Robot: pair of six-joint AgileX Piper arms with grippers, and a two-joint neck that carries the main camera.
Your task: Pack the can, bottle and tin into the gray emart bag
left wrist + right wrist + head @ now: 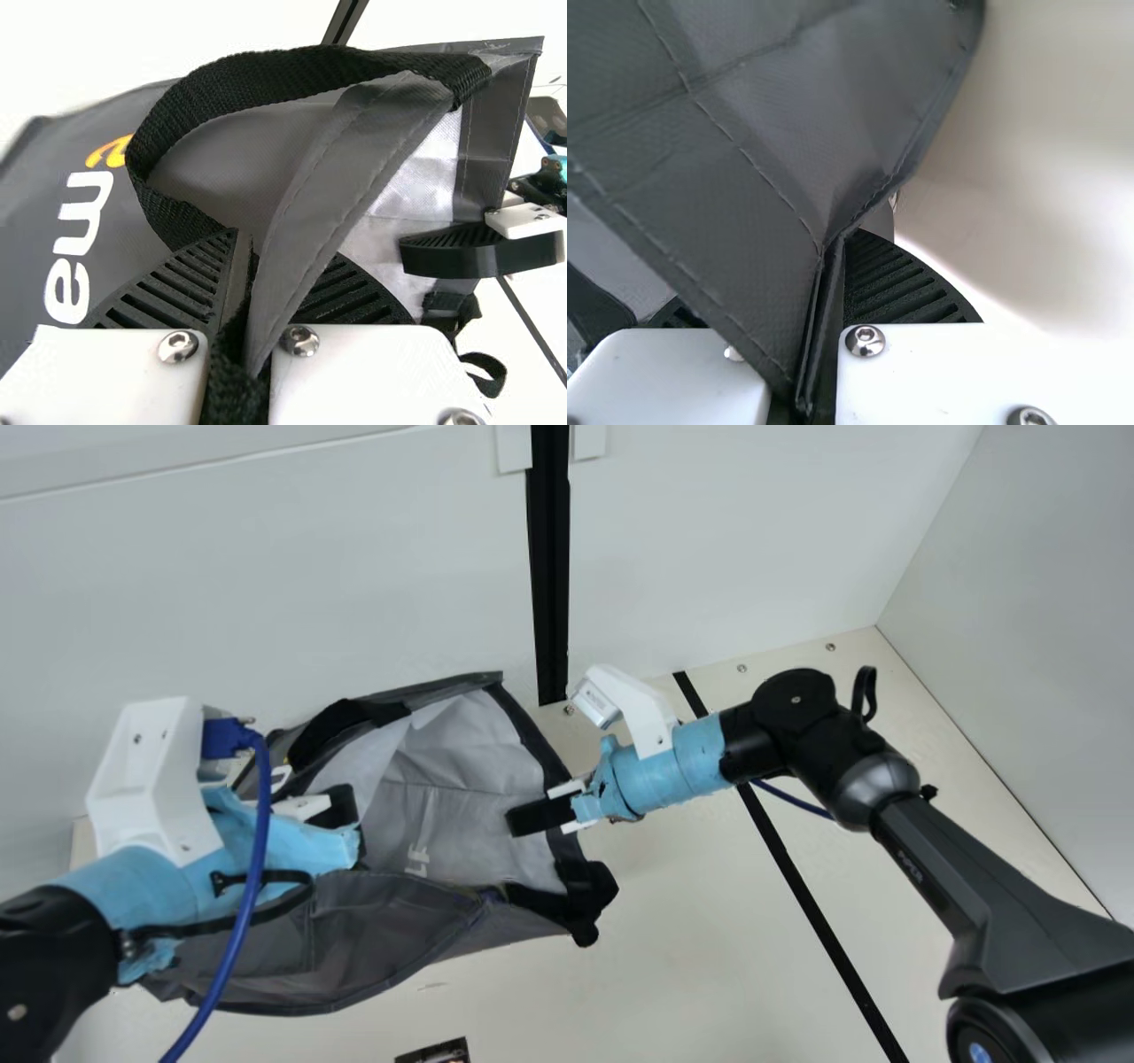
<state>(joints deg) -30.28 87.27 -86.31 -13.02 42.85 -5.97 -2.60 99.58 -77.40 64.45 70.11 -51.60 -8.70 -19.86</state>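
Note:
In the main view my left gripper (341, 812) is at the left side of the gray bag (461, 779), which lies with its mouth spread and its pale lining showing. My right gripper (536, 816) is at the opposite rim. Seen from the left wrist, the left gripper (246, 266) is closed on the rim of the bag (80, 195), beside the base of a black strap handle (266, 75). The right wrist view has the right gripper (826, 266) pinching a folded edge of the bag (780, 124) between its fingers.
A small dark item (436, 1052) with a bit of red is cut off by the main view's bottom edge; what it is I cannot tell. White walls stand behind and at the right. A black stripe (797, 886) crosses the table right of the bag.

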